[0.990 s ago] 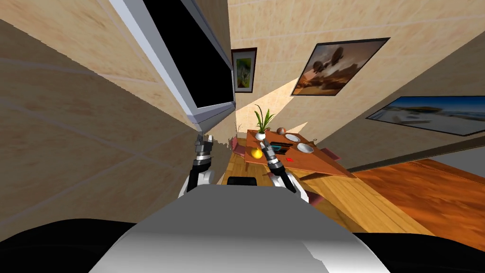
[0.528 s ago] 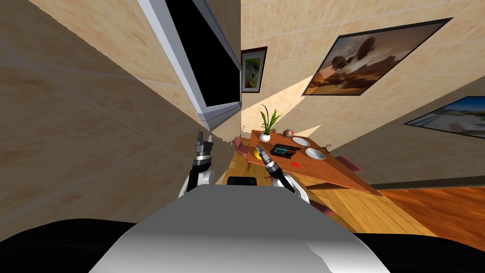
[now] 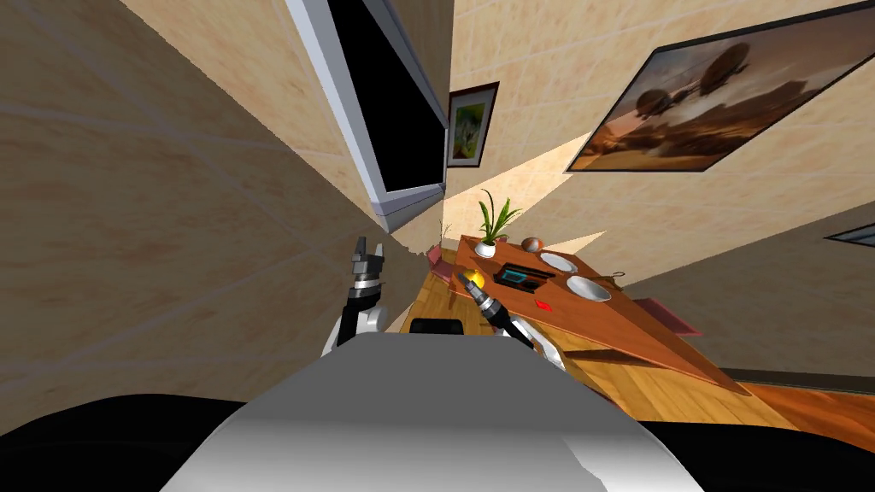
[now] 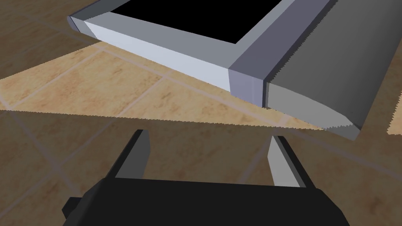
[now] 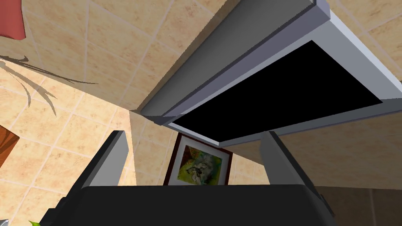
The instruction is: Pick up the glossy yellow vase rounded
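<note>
Vase (image 3: 477, 278) unclaimed at the table's near left corner: the small rounded yellow piece stands on the brown table (image 3: 628, 333), close to the edge nearest me. A potted plant (image 3: 487, 248) stands behind it toward the far left corner, and a dark tray (image 3: 518, 275) lies just beside it toward the middle. My right claw (image 3: 466, 277) is still well short of that corner and only, seen from the head, seems to lie right against the vase. Its fingers (image 5: 114, 157) stand spread. Between them my wrist camera looks up at tiled wall and a grey-framed TV, with nothing yellow there, so I judge nothing is caught. My left claw (image 3: 368, 250), fingers (image 4: 135, 155) likewise spread, is raised by the wall, well apart from the table. Still under way, by my reckoning: the approach. Left: lining the claw on the vase, pinching its sides, lifting it off.
</note>
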